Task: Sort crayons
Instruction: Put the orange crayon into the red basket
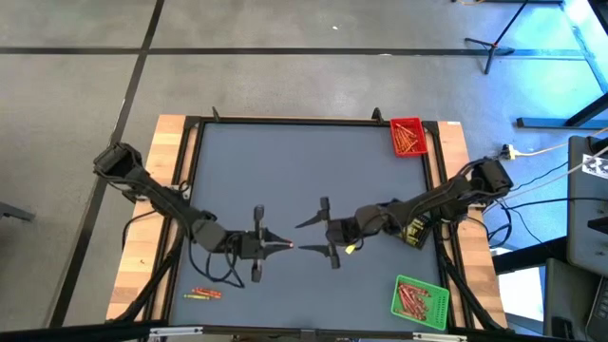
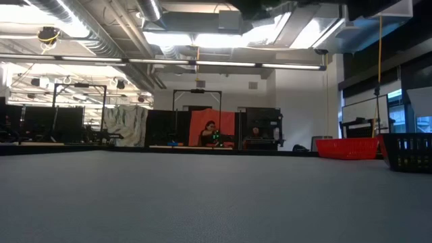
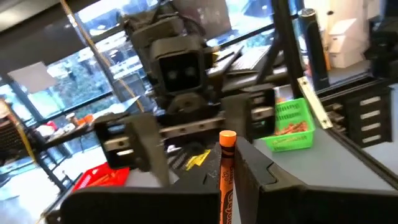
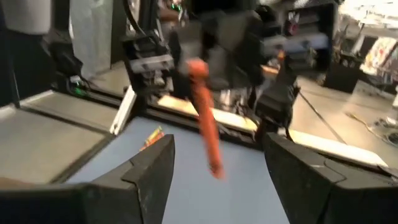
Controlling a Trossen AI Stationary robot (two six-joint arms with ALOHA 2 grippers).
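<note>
Over the middle of the table [image 1: 304, 171], the two grippers are brought tip to tip. An orange crayon [image 3: 226, 171] is clamped in the left gripper [image 1: 278, 243], its fingers shut tight on it, with the crayon's free end poking out toward the other arm. The right gripper [image 1: 309, 236] is held just beside that end, its fingers [image 4: 146, 174] spread wide and closed on nothing; in the right wrist view the crayon is seen between them, but whether it is touched cannot be told. A few loose crayons [image 1: 203, 294] are left lying near the table's front left corner, well apart from both arms. A red tray [image 1: 408, 136] with crayons in it is set at the far right corner, and a green tray [image 1: 420, 301], also filled, is set at the near right corner. From the low view, only bare tabletop is shown, with a red bin [image 2: 347, 148] and a dark basket [image 2: 408, 152] at its right edge.
</note>
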